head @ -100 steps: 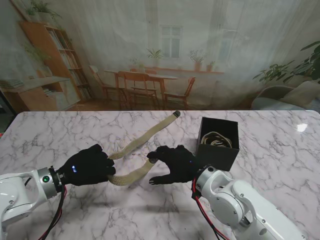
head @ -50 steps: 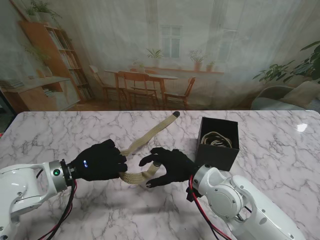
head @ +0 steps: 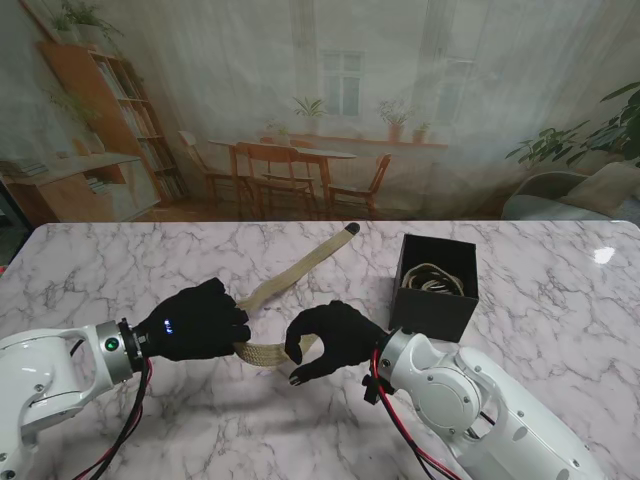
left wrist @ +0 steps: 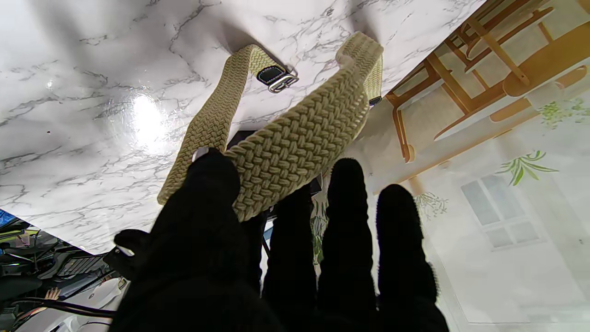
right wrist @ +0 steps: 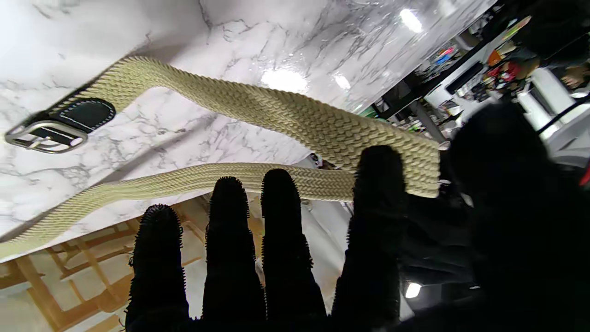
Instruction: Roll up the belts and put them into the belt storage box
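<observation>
Left of the belt storage box (head: pixel 436 285), my left hand (head: pixel 195 322) pinches the limp woven belt (head: pixel 262 352) at its fold; right hand (head: pixel 335 341) curls alongside, grip unclear.

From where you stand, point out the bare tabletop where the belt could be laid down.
Bare marble lies right of the black storage box, and along the far left, beyond the left hand. It is crowded in the middle, where both hands, the right hand included, and the woven belt meet beside the box.
</observation>
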Tool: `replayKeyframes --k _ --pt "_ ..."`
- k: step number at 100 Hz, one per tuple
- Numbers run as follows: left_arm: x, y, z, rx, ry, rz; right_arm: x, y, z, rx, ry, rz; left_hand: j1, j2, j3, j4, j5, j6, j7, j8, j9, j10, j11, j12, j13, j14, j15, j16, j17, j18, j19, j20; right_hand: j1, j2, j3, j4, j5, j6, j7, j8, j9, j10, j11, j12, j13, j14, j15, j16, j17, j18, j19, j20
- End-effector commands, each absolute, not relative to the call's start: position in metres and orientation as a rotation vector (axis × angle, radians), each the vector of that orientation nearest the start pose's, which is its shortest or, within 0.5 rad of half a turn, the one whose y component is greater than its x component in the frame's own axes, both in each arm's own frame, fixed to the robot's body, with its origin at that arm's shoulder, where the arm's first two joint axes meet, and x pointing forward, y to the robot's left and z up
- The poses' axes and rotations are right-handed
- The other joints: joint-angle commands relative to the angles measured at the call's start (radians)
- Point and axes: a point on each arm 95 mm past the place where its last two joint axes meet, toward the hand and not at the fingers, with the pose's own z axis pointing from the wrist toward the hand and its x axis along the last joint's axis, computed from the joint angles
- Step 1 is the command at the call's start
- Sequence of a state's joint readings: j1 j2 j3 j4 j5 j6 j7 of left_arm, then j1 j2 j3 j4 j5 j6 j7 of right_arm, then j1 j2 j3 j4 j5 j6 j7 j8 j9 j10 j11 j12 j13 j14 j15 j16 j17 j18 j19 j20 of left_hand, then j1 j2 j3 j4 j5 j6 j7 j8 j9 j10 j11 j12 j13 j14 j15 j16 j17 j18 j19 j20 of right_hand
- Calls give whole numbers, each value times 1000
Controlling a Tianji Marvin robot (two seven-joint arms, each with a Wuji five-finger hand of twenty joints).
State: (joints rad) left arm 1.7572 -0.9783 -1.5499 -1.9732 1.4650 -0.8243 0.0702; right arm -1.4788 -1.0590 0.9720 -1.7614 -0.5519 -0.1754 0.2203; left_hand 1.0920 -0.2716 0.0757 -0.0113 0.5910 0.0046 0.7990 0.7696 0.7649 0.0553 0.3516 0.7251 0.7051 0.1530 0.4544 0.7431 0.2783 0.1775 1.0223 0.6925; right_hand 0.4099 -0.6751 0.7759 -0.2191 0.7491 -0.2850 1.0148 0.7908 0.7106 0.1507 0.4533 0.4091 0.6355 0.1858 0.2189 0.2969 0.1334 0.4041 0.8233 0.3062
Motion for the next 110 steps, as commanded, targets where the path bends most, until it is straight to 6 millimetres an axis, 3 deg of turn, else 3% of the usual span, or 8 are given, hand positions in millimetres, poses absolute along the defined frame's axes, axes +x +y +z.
replayKeyframes --k 1,29,39,55,72,83,94,110 --pt "328 17 -227 -137 2031 -1490 357 118 -292 1336 1798 1994 54 3 16 9 28 -32 14 21 30 10 2 4 21 3 -5 9 0 10 35 6 -76 44 16 73 -84 90 -34 64 -36 13 5 28 4 -9 33 23 5 20 30 -11" --pt "325 15 -224 -111 2024 -1505 358 119 -292 1338 1716 1943 53 3 15 8 28 -32 13 21 30 10 3 3 21 2 -5 10 -1 9 35 6 -106 149 -160 112 -344 276 -174 -40 -212 59 134 81 -81 4 85 47 -19 2 74 28" --pt "326 15 -224 -109 2025 -1502 358 121 -293 1345 1747 1941 53 3 15 9 28 -33 13 21 30 12 4 2 22 1 -4 10 0 9 36 6 -107 152 -167 113 -322 347 -438 -226 -250 79 108 63 -108 14 73 37 -33 7 57 28" --pt "328 14 -224 -102 2027 -1501 358 125 -296 1343 1831 1941 54 3 15 8 28 -32 14 21 37 -9 5 6 23 1 -3 11 1 9 37 7 -114 158 -150 107 -247 260 -589 -340 -293 102 43 34 -146 19 44 29 -52 5 25 22" --pt "329 14 -223 -96 2020 -1503 357 128 -297 1370 1884 1967 53 3 14 8 29 -33 14 22 37 -5 2 8 24 1 -2 11 2 8 38 7 -79 112 10 92 4 65 -399 -260 -257 81 -33 -35 -152 12 15 14 -67 12 -11 13" --pt "330 16 -224 -102 2018 -1495 357 128 -297 1363 1909 1998 52 4 14 8 27 -33 14 22 37 -12 1 10 23 0 -3 11 1 8 37 7 39 61 17 -47 65 -112 -58 -295 -130 -8 -46 -63 -113 -1 -14 -16 -77 26 -60 -26" --pt "332 17 -225 -112 2019 -1484 356 127 -297 1367 1907 2031 52 5 14 8 26 -34 14 22 39 -12 -1 12 23 -1 -3 11 2 8 39 8 84 36 77 -54 115 -126 6 -215 99 -121 -33 -49 19 -18 2 -12 -46 42 -91 -73" --pt "334 20 -227 -126 2022 -1468 350 124 -296 1386 1919 2042 51 5 14 8 25 -36 15 23 38 -14 -3 14 23 -1 -4 11 2 7 40 9 126 15 138 -58 89 -55 40 -176 559 -149 113 43 356 -122 121 60 90 16 -25 -80"
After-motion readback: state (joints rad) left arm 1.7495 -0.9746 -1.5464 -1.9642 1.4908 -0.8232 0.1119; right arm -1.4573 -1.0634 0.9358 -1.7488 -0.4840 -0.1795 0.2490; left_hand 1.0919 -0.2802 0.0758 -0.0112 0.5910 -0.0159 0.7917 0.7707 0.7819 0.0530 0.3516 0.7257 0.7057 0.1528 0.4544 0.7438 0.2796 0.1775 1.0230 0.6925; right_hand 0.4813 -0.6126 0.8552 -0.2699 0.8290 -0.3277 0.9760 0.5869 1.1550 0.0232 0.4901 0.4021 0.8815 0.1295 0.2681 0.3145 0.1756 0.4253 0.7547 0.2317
